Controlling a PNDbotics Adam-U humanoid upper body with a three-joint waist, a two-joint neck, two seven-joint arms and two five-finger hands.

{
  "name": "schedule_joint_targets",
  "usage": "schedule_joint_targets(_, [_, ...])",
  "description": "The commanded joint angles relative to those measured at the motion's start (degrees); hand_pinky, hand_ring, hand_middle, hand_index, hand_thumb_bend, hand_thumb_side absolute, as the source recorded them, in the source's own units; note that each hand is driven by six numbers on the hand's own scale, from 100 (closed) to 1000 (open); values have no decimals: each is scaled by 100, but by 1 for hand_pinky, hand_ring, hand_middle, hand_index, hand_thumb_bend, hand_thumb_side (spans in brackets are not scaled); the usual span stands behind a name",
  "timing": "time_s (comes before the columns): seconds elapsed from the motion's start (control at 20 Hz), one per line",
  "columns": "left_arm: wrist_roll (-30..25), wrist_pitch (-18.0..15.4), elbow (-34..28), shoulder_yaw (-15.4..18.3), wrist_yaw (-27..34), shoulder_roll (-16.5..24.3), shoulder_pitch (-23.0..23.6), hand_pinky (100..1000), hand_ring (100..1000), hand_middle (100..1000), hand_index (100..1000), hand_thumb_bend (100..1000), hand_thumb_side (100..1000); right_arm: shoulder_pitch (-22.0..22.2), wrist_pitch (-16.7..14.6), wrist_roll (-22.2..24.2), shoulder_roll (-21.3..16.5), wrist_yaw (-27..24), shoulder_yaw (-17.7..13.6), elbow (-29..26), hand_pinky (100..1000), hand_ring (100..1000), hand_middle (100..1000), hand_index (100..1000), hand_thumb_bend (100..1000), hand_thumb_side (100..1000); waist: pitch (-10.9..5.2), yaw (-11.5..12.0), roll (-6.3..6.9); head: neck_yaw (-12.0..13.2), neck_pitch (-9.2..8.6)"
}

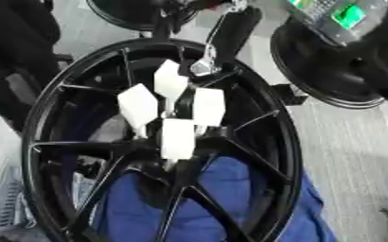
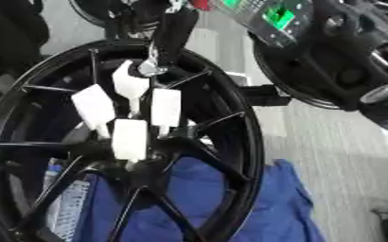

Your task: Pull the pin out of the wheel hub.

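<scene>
the hand [image 1: 174, 111] has silver fingertips apart over the hub [image 1: 177, 158], perhaps missing the pin and slipping.

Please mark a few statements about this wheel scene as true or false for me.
1. Four white pins are clustered at the hub of the black wheel. True.
2. The cloth seen through the lower spokes is red. False: it is blue.
3. The hand reaches down from the top of the view to the uppermost pin. True.
4. The wheel lies flat with nothing else round it. False: it stands tilted, and a second wheel shows at the upper right.
</scene>
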Motion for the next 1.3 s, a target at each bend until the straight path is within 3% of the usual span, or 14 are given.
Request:
schedule_joint_targets(0.05, [19, -2, -95, 47, 4, 120, -91, 783, 619, 615, 813, 112, 438, -127, -34, 2, -78, -94, -24, -157, 919, 830, 775, 841, 300, 289, -74, 22, 37, -79, -81])
schedule_joint_targets(0.5, [26, -1, -95, 54, -13, 111, -117, 782, 618, 615, 813, 116, 438, -103, -37, 173, -130, -297, 25, -248, 915, 836, 778, 842, 306, 240, -8, 105, -11, -194, -32])
schedule_joint_targets(0.85, [21, 0, -95, 46, -18, 105, -147, 782, 616, 613, 812, 114, 441, -33, -186, 282, -206, -318, 34, -280, 922, 849, 788, 852, 353, 104, 77, 165, -59, -235, -120])
schedule_joint_targets(1.3, [16, 3, -95, 38, -32, 85, -158, 781, 615, 612, 811, 113, 444, -17, -330, 401, -216, -293, 48, -265, 923, 852, 790, 855, 360, 100, 167, 189, -88, -230, -154])
